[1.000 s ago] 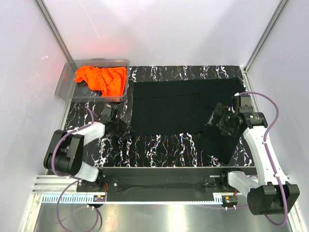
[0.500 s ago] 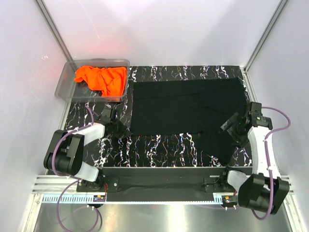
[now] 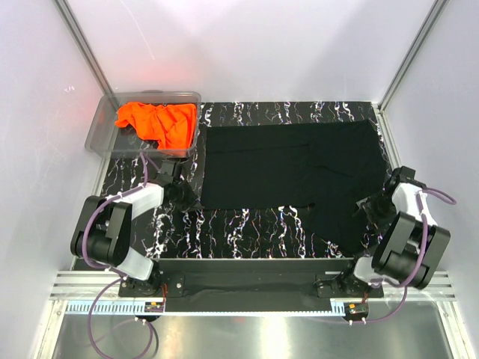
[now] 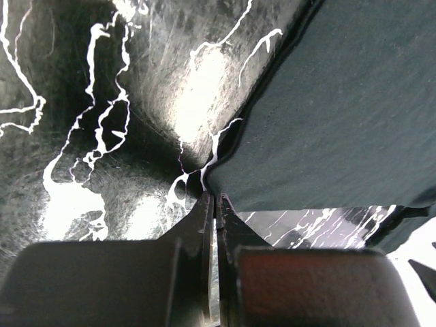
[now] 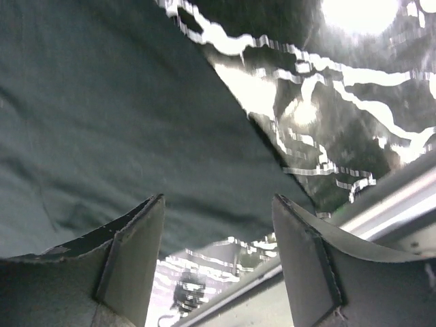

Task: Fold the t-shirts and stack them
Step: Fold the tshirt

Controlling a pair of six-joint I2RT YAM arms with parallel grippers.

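The black t-shirt (image 3: 292,164) lies spread flat on the marbled mat. My left gripper (image 3: 188,199) sits at its near-left corner. In the left wrist view its jaws are pressed together (image 4: 214,197), pinching the tip of that corner of the black t-shirt (image 4: 340,102). My right gripper (image 3: 365,209) hovers by the shirt's near-right sleeve. In the right wrist view it is open (image 5: 218,198), with dark fabric (image 5: 102,102) under the gap and nothing between the fingers. The orange t-shirt (image 3: 159,123) lies crumpled in the bin.
A clear plastic bin (image 3: 101,134) stands at the back left of the black marbled mat (image 3: 247,224). White walls close in the sides and back. A metal rail (image 5: 388,201) runs along the mat's edge just beyond the right gripper.
The left gripper closed at the shirt's near-left corner. The right arm swung out and down toward the mat's near-right edge, its jaws narrowing somewhat.
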